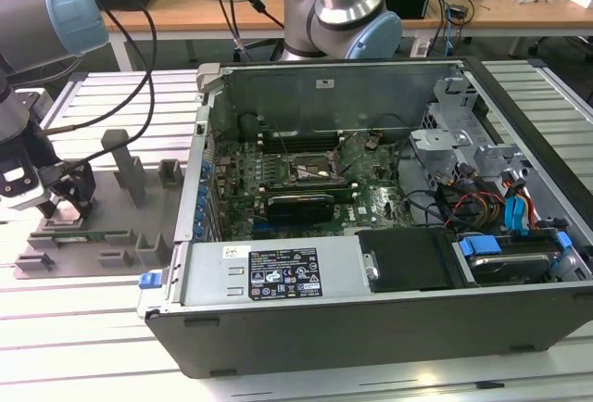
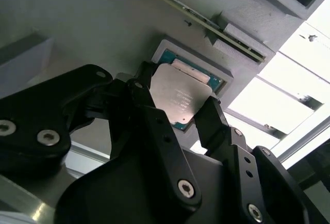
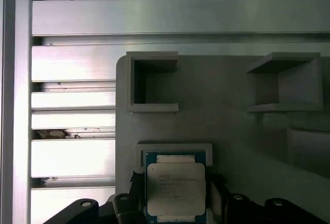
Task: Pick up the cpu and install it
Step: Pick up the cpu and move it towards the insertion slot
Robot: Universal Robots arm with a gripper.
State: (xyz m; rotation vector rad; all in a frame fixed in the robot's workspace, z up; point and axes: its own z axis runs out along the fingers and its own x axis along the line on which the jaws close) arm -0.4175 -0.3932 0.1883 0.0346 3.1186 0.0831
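The cpu (image 3: 175, 187), a flat square chip with a silver metal top and green rim, lies in a shallow pocket of the grey moulded tray (image 3: 232, 131). My gripper (image 3: 175, 182) straddles it, one black finger beside each of two opposite edges, open around the chip, which still sits in the pocket. In the second wrist view the cpu (image 2: 178, 97) shows between the fingers (image 2: 149, 105) of the gripper (image 2: 178, 102). In the exterior view the gripper (image 1: 63, 206) hangs low over the tray (image 1: 120, 235) at the exterior view's left. The dark socket frame (image 1: 310, 169) sits on the motherboard inside the open computer case (image 1: 371, 309).
Upright posts (image 1: 120, 157) and square blocks (image 3: 152, 82) rise from the tray near the gripper. The tray rests on a ribbed aluminium table (image 3: 72, 28). A second arm's base (image 1: 338, 13) stands behind the case. Cables, drive bays and a power supply (image 1: 278, 272) crowd the case.
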